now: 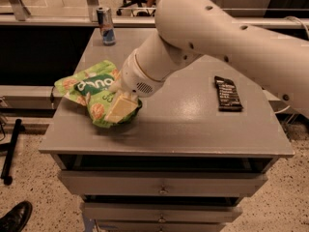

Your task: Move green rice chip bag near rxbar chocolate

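Note:
The green rice chip bag [89, 88] lies crumpled on the left part of the grey cabinet top [183, 124]. My gripper [120, 108] is down on the bag's lower right corner, touching it, with the bag's foil bunched around it. The thick white arm reaches in from the upper right and hides part of the bag. The rxbar chocolate [227, 93], a small flat dark bar with white text, lies on the right part of the top, well apart from the bag.
An upright silver-blue can [105, 25] stands at the back left corner of the top. Drawers sit below the front edge. A shoe [14, 217] and a black stand leg [10, 153] are on the floor at the left.

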Robot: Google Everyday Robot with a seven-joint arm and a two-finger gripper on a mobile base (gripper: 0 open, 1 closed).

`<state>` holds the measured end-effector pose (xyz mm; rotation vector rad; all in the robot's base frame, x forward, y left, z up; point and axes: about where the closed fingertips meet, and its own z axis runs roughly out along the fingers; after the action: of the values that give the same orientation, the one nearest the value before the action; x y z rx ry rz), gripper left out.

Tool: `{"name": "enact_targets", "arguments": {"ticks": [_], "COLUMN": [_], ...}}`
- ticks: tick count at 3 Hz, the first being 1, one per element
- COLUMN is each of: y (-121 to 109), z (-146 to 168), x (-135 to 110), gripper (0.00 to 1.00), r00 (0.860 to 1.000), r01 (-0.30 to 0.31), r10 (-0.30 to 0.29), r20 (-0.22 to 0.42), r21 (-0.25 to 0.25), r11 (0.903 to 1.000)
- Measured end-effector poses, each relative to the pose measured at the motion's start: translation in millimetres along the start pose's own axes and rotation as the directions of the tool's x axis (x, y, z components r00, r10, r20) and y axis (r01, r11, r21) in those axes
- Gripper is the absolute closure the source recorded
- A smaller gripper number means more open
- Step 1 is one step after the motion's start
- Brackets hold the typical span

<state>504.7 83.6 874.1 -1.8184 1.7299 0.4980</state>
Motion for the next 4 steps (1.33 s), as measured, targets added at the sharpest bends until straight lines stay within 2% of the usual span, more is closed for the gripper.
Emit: {"name": "enact_targets", "arguments": {"ticks": [1, 2, 4], "y": [-16.7, -34.0, -40.9], "z": [-30.2, -68.6, -78.5], "x": [-15.1, -25.9, -21.7], "gripper": [1.0, 1.0, 1.0], "r00": [0.999, 0.995, 0.994], "r01": [0.046, 0.096, 0.109], "r10": [-0.047, -0.099, -0.109], "r20": [0.017, 0.017, -0.008], "r21": [0.06, 0.133, 0.168], "r11": [0.9972, 0.9864, 0.9798]}}
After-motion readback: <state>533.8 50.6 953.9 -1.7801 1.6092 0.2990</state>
